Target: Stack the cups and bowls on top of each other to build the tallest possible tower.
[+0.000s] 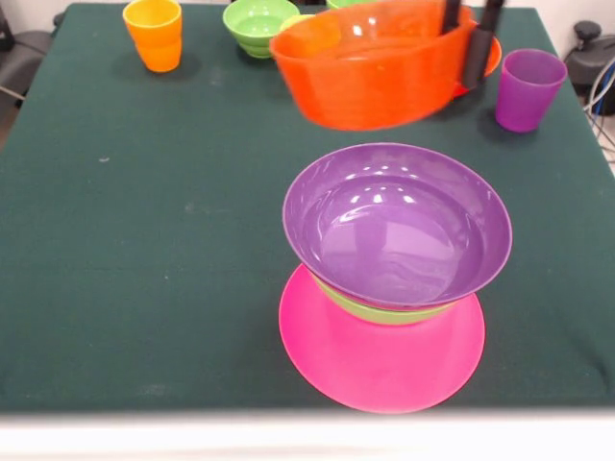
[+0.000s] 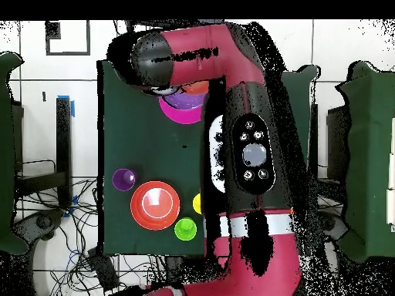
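One orange-red bowl hangs clamped in the end effector; no readable writing.

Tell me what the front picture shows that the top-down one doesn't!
Only the front view shows the orange cup, the light green bowl in the stack, and the gripper holding a tilted orange-red bowl by its rim. Only the overhead view shows the whole red arm, which covers much of the table. Both show the purple cup and the purple bowl above the pink plate.
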Robot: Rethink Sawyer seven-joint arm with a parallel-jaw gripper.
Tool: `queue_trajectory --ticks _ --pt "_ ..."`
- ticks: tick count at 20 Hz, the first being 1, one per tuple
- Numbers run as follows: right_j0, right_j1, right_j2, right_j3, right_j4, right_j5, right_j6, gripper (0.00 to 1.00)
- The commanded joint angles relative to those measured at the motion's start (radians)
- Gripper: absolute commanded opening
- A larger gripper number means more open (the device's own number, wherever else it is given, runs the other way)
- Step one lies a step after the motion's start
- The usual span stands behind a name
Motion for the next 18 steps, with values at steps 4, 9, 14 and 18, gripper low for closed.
queue_trajectory --ticks 4,9,14,18 --pt "0.065 0.135 -0.048 -0.158 -0.035 0.153 0.072 0.00" --pt "0.085 0.192 -0.069 -0.238 -0.049 0.165 0.072 0.00" --pt "0.103 0.211 -0.099 -0.267 -0.043 0.158 0.087 0.00" --pt "0.117 0.222 -0.132 -0.271 -0.036 0.177 0.105 0.00"
